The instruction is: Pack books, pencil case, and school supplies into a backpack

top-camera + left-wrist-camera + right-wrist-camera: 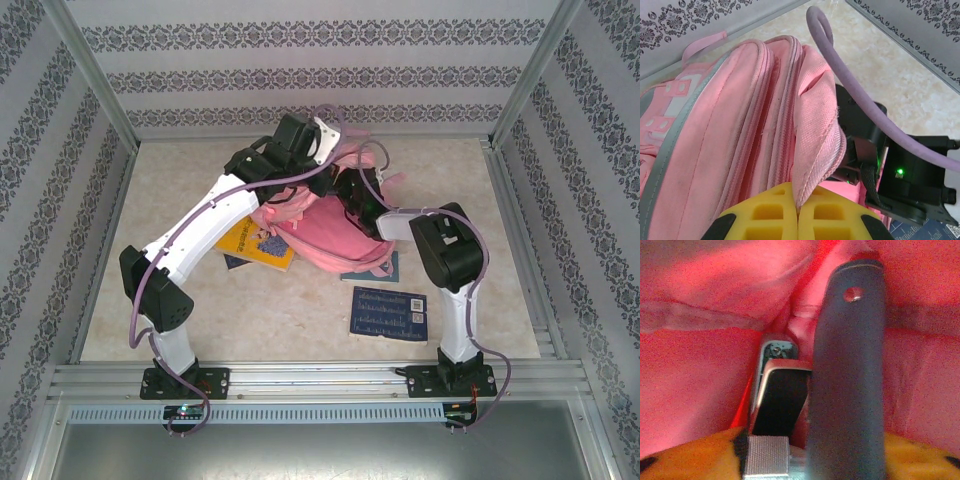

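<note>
Beige tabletop (300, 320), patterned walls (300, 70); left end effector (798, 217) pinches the backpack (740, 140), while right end effector (805, 452) is opening.

Pink backpack (330, 235) with a pale grey stripe. A yellow book (255, 245) and a navy book (388, 313) with white print. Mottled beige surface (290, 320). White walls (300, 50) banded with dark floral ornament. Lilac cable (840, 67).

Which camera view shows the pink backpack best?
The left wrist view: the backpack is close, its seams and grey stripe sharp, a fold pinched in the left gripper. In the top external view, both arms cover much of it. The right wrist view gives blurred pink fabric from inside it.
</note>
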Motion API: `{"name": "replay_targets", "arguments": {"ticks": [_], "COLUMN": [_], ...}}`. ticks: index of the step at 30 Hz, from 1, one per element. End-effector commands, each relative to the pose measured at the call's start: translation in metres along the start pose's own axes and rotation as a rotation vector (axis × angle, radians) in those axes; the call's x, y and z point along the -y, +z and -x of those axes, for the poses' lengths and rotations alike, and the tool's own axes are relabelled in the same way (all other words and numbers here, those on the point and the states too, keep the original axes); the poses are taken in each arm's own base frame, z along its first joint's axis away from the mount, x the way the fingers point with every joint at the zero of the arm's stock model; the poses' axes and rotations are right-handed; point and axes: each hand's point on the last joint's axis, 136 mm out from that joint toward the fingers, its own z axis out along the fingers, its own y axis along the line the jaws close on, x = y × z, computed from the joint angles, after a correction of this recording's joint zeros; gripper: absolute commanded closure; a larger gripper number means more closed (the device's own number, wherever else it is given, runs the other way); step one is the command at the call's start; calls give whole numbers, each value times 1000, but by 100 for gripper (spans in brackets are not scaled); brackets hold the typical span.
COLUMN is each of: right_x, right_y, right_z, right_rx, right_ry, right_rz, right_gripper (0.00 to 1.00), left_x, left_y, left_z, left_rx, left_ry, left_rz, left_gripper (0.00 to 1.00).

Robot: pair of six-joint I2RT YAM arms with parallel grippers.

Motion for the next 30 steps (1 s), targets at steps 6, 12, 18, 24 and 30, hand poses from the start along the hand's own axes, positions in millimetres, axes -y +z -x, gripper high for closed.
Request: {"name": "replay_targets", "arguments": {"ticks": [6,12,18,24,30], "right_x": [-13,-5,2,61,127], "right_y": [-59,-102,-173,-248,-275], "right_z": [4,-17,-23,-5,2], "right_rx": [-17,-162,-140,-44,-54], "right_ry": [-107,-235,-372,-425,-256], "right_rz": [9,-54,-76,-268,-349], "right_gripper": [23,23,26,34,47], "left_x": [-8,-14,-13,-11,-47], "left_y": [-17,-8,5,22,14], "left_z": [32,27,18,3,14], "left_rx": [127,106,72,42,104], "left_ry": [-42,-101,-135,-192,-312], "left_rz": [-28,-68,-96,-133,-124], "left_gripper": [100,100,100,100,100]}}
